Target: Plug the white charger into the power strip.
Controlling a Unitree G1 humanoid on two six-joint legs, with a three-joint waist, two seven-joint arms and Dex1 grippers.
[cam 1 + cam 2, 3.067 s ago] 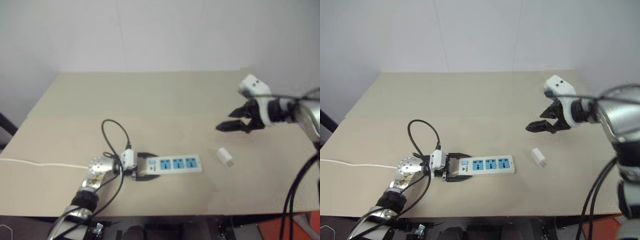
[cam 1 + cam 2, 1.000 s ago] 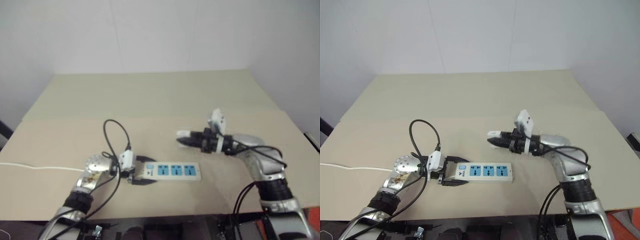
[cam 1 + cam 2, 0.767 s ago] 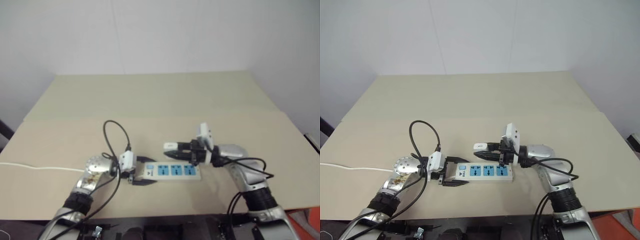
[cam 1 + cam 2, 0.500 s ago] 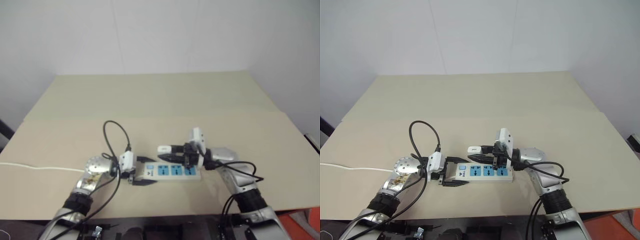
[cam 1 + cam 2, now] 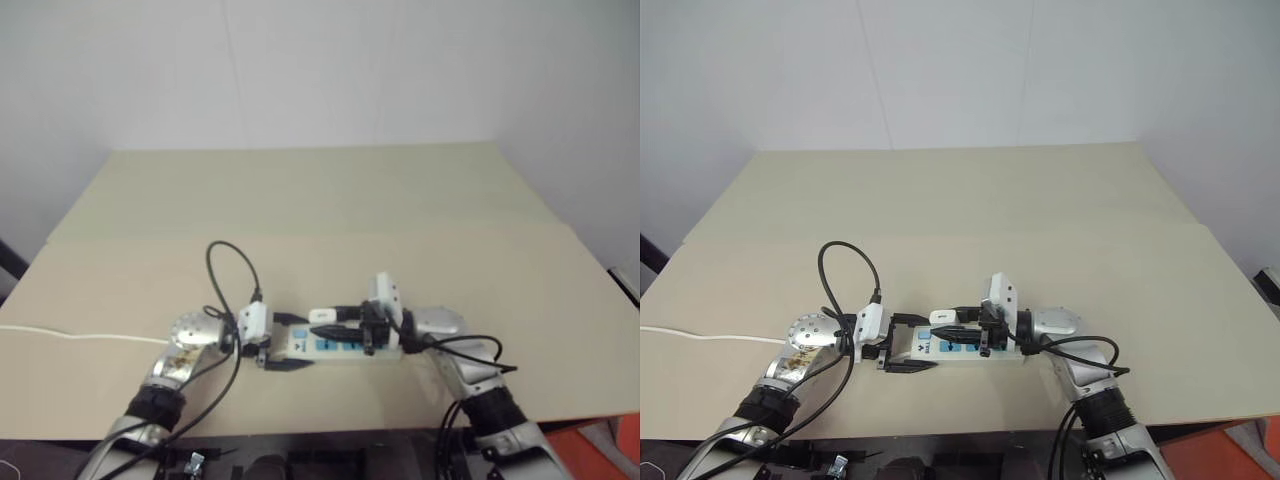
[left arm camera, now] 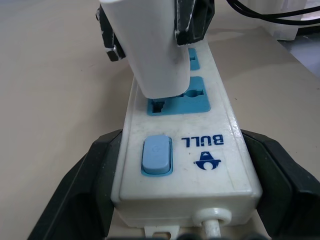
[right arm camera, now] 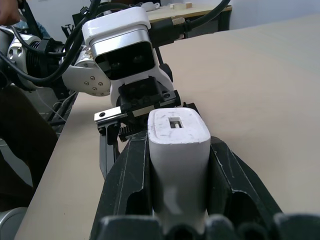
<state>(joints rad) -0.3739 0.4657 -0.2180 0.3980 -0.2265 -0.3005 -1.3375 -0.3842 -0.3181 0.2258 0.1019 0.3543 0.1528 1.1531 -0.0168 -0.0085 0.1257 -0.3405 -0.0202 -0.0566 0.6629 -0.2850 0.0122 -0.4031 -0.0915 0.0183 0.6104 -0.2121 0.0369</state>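
The power strip [image 5: 923,349] lies flat near the table's front edge. My left gripper [image 5: 928,344] is shut on its switch end, a black finger [image 6: 85,190] pressed to each side. The blue switch [image 6: 156,156] faces the left wrist camera. My right gripper [image 5: 946,326] reaches in level from the right, shut on the white charger [image 7: 175,125]. The charger [image 6: 150,50] stands with its lower end on the blue socket [image 6: 197,97] nearest the switch. Its prongs are hidden, so I cannot tell whether they are in.
The strip's thin white cord [image 5: 700,335] runs off the table's left side. A black cable loop [image 5: 845,265] rises from my left wrist. The beige table [image 5: 970,200] stretches back to a white wall, and its front edge lies just below the strip.
My right gripper carried the charger leftward, from the table to the right of the strip to the socket beside the switch. The left gripper and the strip stayed put.
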